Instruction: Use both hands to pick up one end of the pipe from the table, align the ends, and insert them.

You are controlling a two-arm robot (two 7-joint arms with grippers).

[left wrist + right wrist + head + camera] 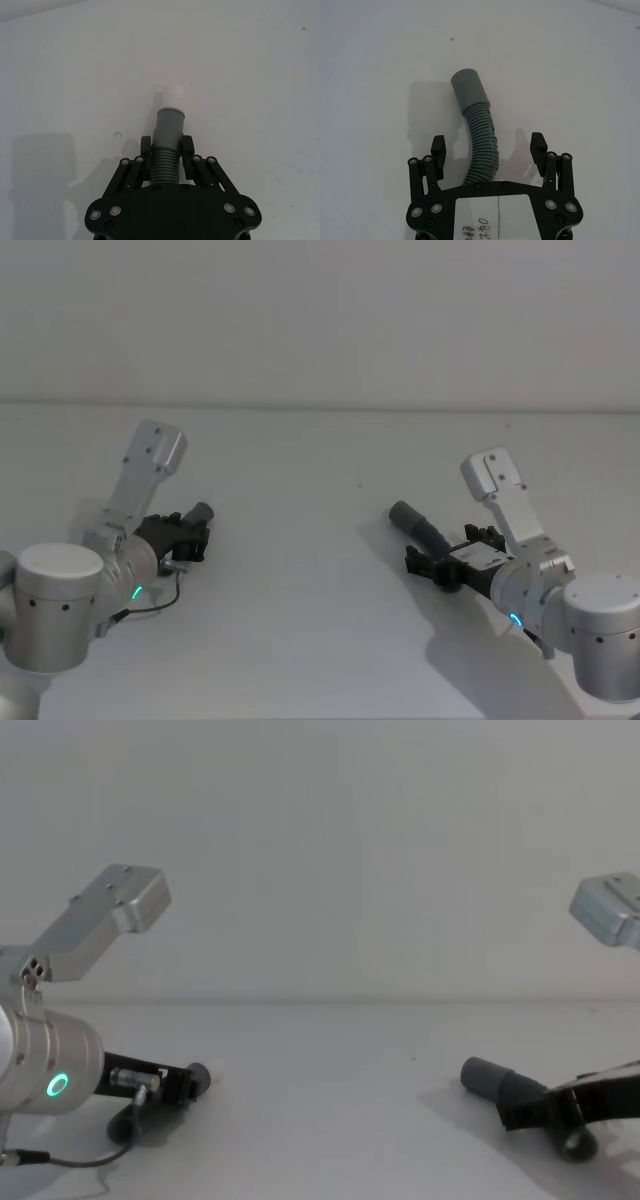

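The pipe lies in two ribbed dark grey pieces on the white table (320, 640). My left gripper (166, 150) is shut on the ribbing of the left piece (165, 167), just behind its narrow grey cuff (169, 125). That gripper (188, 532) sits low at the table's left. My right gripper (488, 147) is open, its fingers (438, 149) straddling the curved right piece (481, 142) without touching it. The wide collar (467, 86) points away from the gripper. In the head view this piece (415, 520) lies right of centre, by the right gripper (450, 550).
A thin black cable (160, 602) loops on the table beside the left arm. A wide bare stretch of table separates the two pieces. A plain wall (320, 850) rises behind the table's far edge.
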